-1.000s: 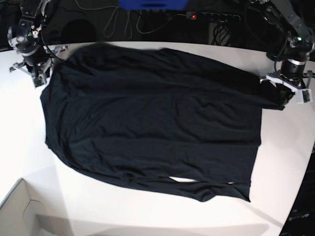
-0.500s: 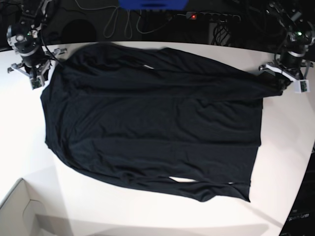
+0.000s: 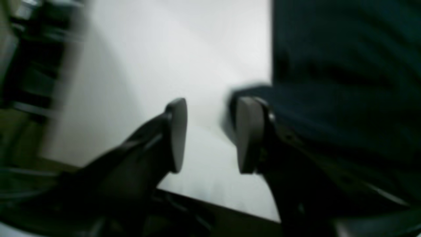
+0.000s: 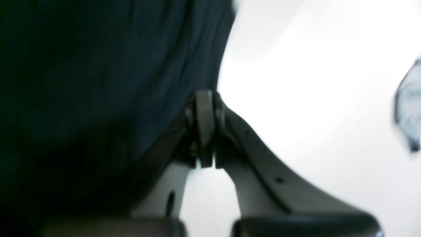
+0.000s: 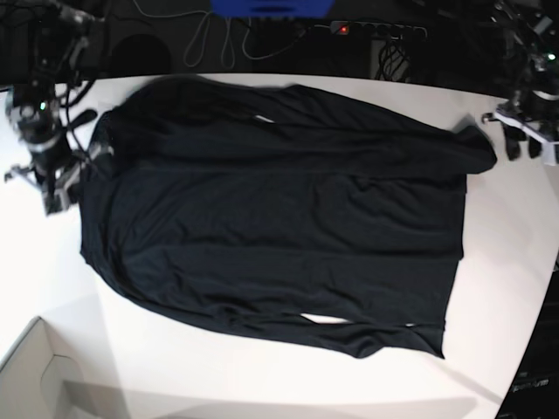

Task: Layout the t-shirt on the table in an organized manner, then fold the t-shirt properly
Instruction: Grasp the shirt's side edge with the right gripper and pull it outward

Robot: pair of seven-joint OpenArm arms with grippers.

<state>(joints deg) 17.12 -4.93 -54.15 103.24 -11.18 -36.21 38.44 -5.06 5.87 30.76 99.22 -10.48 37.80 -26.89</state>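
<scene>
The plain black soft-fabric t-shirt (image 5: 271, 218) is spread on the white desk (image 5: 515, 262). Beside its edge the left end effector (image 3: 209, 135) is parted, empty; the right end effector (image 4: 205, 128) is closed beside its hem.

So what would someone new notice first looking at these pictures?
A black t-shirt spread nearly flat across the middle of the white table. The left pincer stands open, empty, just off the shirt's edge; the right pincer is shut beside the opposite edge.
</scene>
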